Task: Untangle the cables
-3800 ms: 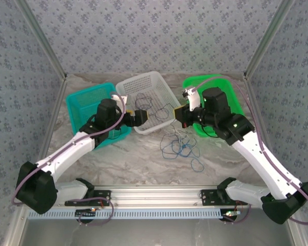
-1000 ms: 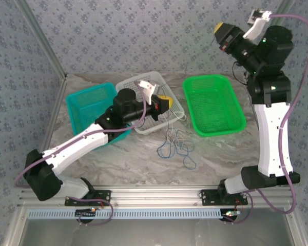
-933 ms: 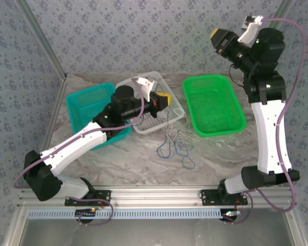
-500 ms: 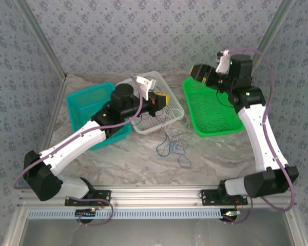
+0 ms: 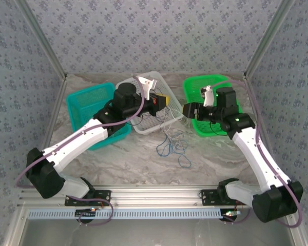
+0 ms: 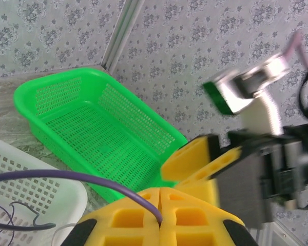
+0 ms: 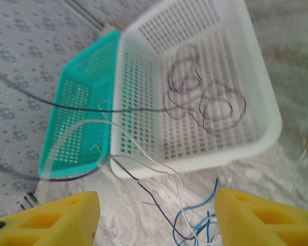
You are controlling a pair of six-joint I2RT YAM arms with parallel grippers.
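1. Marbled bench (image 5: pixel 118 169), closed in by walls of grey patterned paper. Three mesh baskets stand along its far side, from left to right: teal basket (image 5: pixel 82 110), white basket (image 5: pixel 126 82), green basket (image 5: pixel 192 84).
2. Left arm: we record it stretched from its base at the near left corner, running diagonally over the teal basket's near corner. Its wrist is about level and points right above the white basket.
3. Left claw (image 5: pixel 164 101): its yellow fingers are pressed together, pinching a dark purple cable (image 6: pixel 66 177). That cable arcs away to the left over the white basket.
4. Right arm: it rises from its base at the near right corner with the forearm leaning away and to the left. Its wrist is bent over the green basket's left side and points left at the other claw.
5. Right claw (image 7: pixel 154 220): the jaws are spread wide and we see nothing between them. It is near the left claw and apart from it.
6. Cables:
   - Blue cable loops (image 5: pixel 169 148) lie on the bench just in front of the white basket, between the two arms.
   - Dark loops (image 7: pixel 205 105) rest on the white basket's floor.
   - Pale whitish strands (image 7: pixel 143 154) trail past that basket's near rim down toward the blue loops.
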